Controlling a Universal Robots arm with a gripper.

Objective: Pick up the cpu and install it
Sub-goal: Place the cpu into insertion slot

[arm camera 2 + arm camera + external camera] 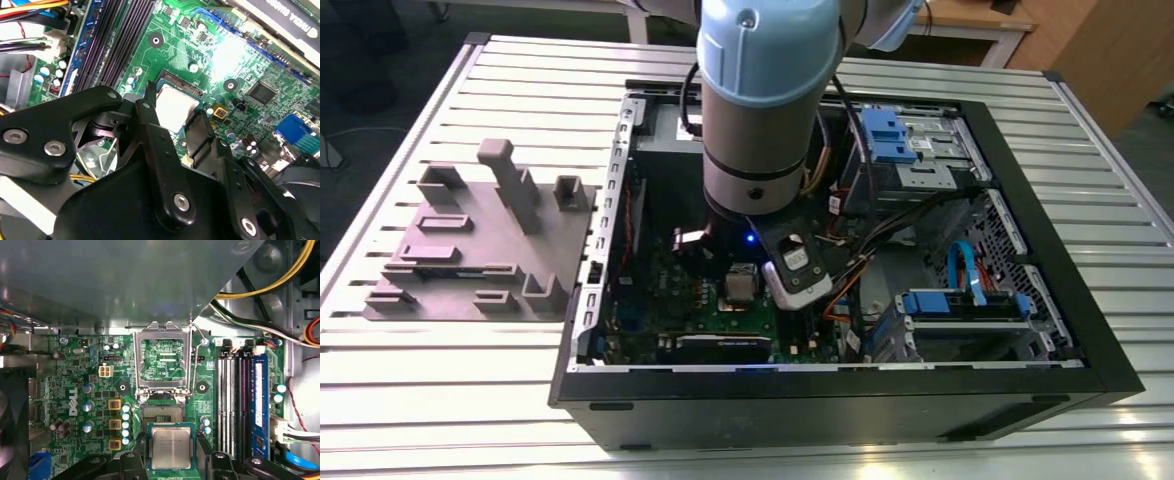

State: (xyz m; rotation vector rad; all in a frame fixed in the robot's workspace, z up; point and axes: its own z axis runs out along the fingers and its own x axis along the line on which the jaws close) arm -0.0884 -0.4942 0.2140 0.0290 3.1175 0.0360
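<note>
Open PC case (1067, 330) on a slatted table (454, 400); the arm reaches down to its motherboard (75, 390). The socket (162, 413) lies bare, its load plate (163, 335) raised clear. The gripper's (175, 112) 2 fingers (148, 114) clamp the cpu (171, 447) by opposite edges, just beside the socket.

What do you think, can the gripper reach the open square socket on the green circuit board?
Probably yes. The gripper holds the flat silver-grey square cpu close to the open socket, whose hinged metal lid stands raised, with nothing lying across it.
</note>
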